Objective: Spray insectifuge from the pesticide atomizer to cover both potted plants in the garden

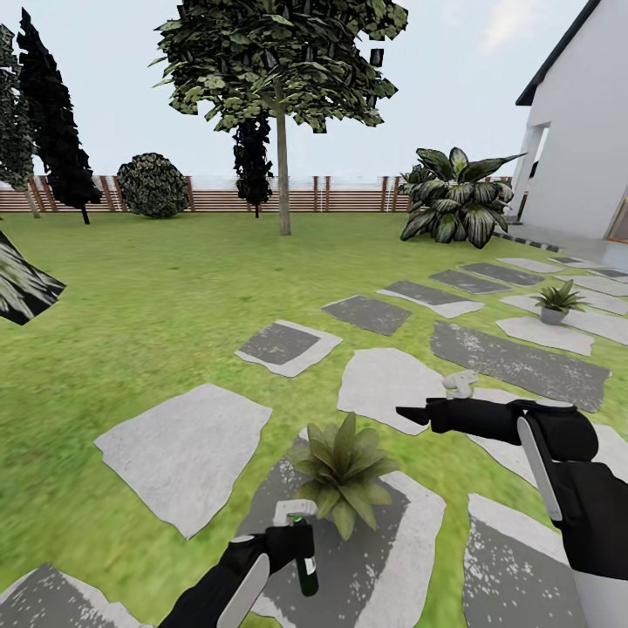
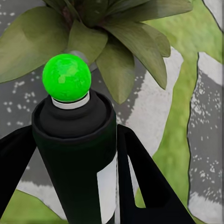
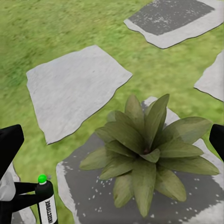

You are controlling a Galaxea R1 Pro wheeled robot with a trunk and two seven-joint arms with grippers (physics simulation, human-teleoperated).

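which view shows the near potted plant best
The right wrist view: the near potted plant shows whole on its stepping stone. The head view shows it smaller; the left wrist view shows leaves behind the pesticide atomizer.

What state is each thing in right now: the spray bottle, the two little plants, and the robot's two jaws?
Pesticide atomizer: held in the left gripper, off the ground beside the near plant.
Left gripper: jaws shut on the bottle.
Right gripper: jaws open, holding nothing, to the right of the near plant.
Near potted plant: upright on a grey stepping stone.
Far potted plant: upright among the stones, well away from both arms.
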